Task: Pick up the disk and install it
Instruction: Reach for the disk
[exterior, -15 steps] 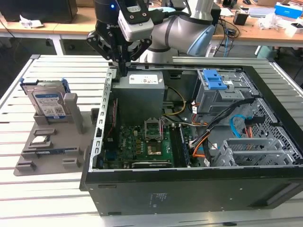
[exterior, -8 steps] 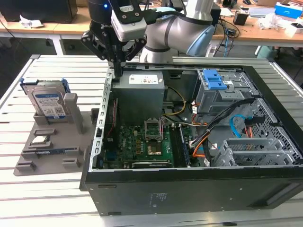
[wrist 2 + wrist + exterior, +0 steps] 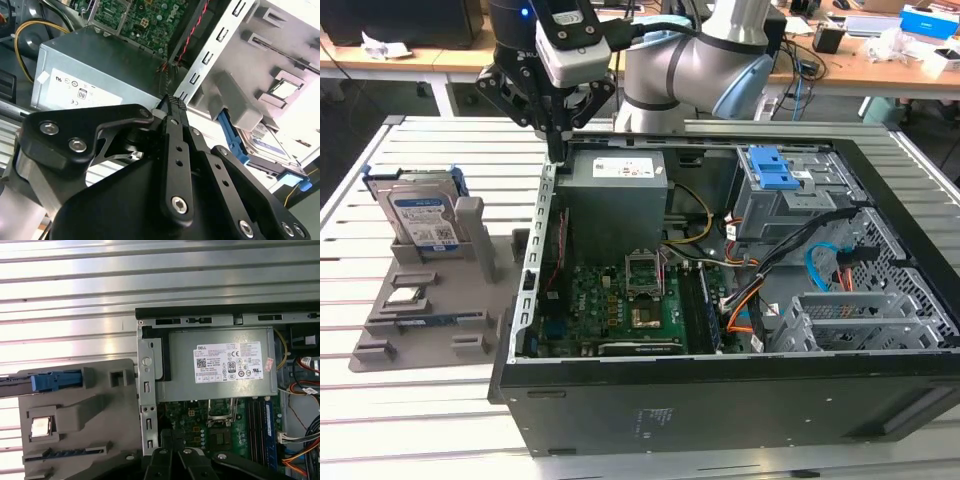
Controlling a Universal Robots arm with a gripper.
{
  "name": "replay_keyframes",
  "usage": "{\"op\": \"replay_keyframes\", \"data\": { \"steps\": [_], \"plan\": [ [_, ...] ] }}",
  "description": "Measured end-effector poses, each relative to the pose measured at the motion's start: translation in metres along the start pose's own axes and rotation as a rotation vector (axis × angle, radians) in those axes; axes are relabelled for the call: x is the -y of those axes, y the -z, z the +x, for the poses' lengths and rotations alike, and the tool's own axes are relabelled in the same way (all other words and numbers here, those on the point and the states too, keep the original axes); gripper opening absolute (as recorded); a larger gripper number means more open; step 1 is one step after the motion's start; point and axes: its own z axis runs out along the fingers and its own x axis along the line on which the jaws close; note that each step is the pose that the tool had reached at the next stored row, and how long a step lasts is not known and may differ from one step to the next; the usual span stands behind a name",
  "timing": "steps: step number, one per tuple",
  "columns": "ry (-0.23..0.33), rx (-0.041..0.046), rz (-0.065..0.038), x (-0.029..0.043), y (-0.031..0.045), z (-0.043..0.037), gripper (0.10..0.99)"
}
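The tool (image 3: 557, 148) is closed, its two black fingers (image 3: 175, 130) pressed together with nothing gripped between them. It is held just above the rear corner of the open computer case (image 3: 720, 405), on the side towards the exterior view's left, where the perforated metal side wall (image 3: 210, 60) meets the grey power supply (image 3: 616, 195). Inside the case, the green motherboard (image 3: 620, 300) is seen below the power supply, and a drive cage with a blue latch (image 3: 770, 168) is seen towards the exterior view's right. The disk (image 3: 420, 215) is not touched. It is stood upright in a slot of the grey holder (image 3: 470, 250) on the slatted metal counter (image 3: 420, 420), well apart from the tool and outside the case, at the exterior view's left. Its labelled face is framed by blue rails (image 3: 56, 381). A small square silver chip (image 3: 405, 296) is laid in a recess of the same holder, near the disk.
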Motion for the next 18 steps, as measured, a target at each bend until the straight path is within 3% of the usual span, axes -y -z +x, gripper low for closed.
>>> {"op": "replay_keyframes", "data": {
  "steps": [18],
  "plan": [
    [0.0, -0.0001, 0.0, 0.0021, 0.0008, 0.0279, 0.106]
  ]
}}
